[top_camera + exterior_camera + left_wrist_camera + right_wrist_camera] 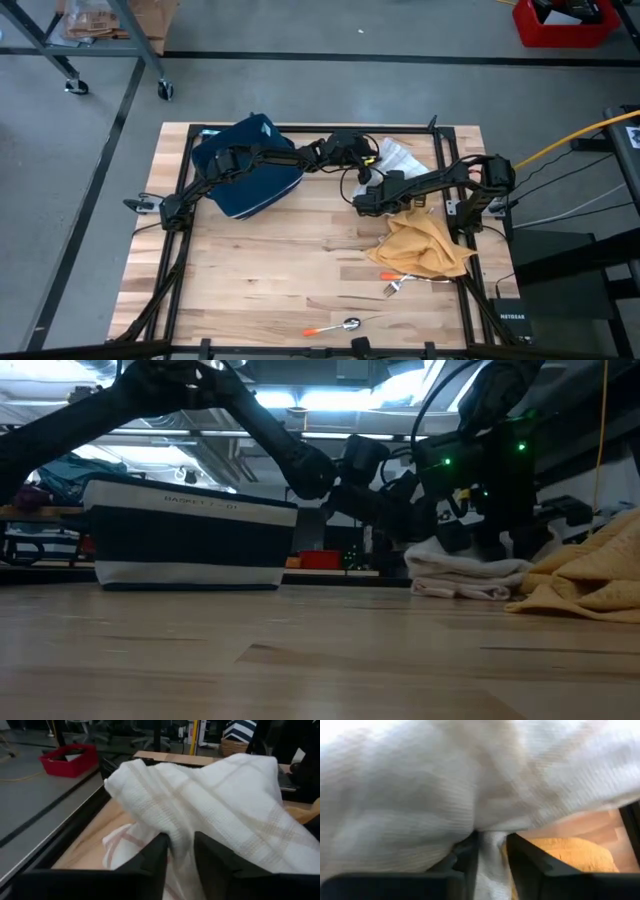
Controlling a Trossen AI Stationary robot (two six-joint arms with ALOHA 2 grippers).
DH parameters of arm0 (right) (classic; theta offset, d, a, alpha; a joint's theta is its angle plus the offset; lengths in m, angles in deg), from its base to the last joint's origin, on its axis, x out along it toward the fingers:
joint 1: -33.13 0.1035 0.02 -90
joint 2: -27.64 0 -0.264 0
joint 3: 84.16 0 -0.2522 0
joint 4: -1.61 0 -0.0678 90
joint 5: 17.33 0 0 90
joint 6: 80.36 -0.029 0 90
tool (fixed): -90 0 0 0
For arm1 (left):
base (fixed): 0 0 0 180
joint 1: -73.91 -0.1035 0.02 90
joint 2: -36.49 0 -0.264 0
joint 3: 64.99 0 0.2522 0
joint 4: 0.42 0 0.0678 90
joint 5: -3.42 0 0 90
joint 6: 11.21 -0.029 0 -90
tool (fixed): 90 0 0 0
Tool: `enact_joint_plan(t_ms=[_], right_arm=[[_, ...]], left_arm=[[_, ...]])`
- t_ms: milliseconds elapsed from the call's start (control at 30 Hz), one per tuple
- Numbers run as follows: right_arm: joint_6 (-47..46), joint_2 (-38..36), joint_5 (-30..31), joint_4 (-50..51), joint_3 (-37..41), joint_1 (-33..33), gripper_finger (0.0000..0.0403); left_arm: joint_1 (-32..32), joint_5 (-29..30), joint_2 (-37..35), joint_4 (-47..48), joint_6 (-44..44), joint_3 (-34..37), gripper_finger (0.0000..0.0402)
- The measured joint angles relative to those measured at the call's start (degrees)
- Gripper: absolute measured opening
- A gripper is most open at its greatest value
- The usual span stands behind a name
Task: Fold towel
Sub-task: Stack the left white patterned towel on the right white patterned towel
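The white towel (400,160) with pale stripes lies at the table's far right, bunched in soft layers (465,575) on the wood. My left gripper (372,160) reaches over the blue bag to the towel's far side and is shut on it (180,852). From the right, my right gripper (362,205) slants down to the towel's near left part and is shut on it too (492,857). The dark arms hide much of the towel in the high view. My left gripper has a fold of the towel (181,840) pinched between its two fingers; how many layers, I cannot tell. The fingers come nearly level from the table's left. The cloth rises in a slack hump beyond them. My right gripper pinches a gathered strip of the towel (492,845) between its two fingers, slanting down from the table's right. The cloth bulges slack above and beyond the fingers and hides the rest of the towel.
A blue bag with a white band (245,165) stands at the far left under the left arm. A crumpled yellow cloth (420,245) lies right of centre, close to the towel. A fork (392,287) and a spoon (340,324) lie near the front edge.
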Motion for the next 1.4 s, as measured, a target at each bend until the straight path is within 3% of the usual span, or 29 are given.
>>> enact_joint_plan(t_ms=[167,300,733,1033,1267,1400], right_arm=[[-0.30,0.00,-1.94,0.25,-0.02,-0.29,0.0155],[-0.28,-0.40,-3.67,0.51,-0.07,-0.22,0.0172],[-0.24,-11.19,-3.19,18.46,-7.65,-0.19,0.0166],[7.22,-16.43,-13.01,19.97,-7.38,-0.13,0.0166],[9.52,-16.52,-13.29,17.22,-3.37,-2.05,0.0166],[13.45,-16.50,-13.38,12.05,0.58,-4.98,0.0166]], left_arm=[[0.00,0.97,-0.02,1.43,2.25,0.00,0.0144],[-0.64,1.08,-1.43,1.85,3.96,0.00,0.0161],[-1.80,0.56,-8.63,5.61,6.35,-0.02,0.0164],[1.67,-8.91,-10.45,18.74,5.78,-0.02,0.0164],[5.68,-9.10,-10.36,30.51,-1.65,0.04,0.0164],[7.44,-8.48,-10.36,32.22,-3.86,1.35,0.0164]])
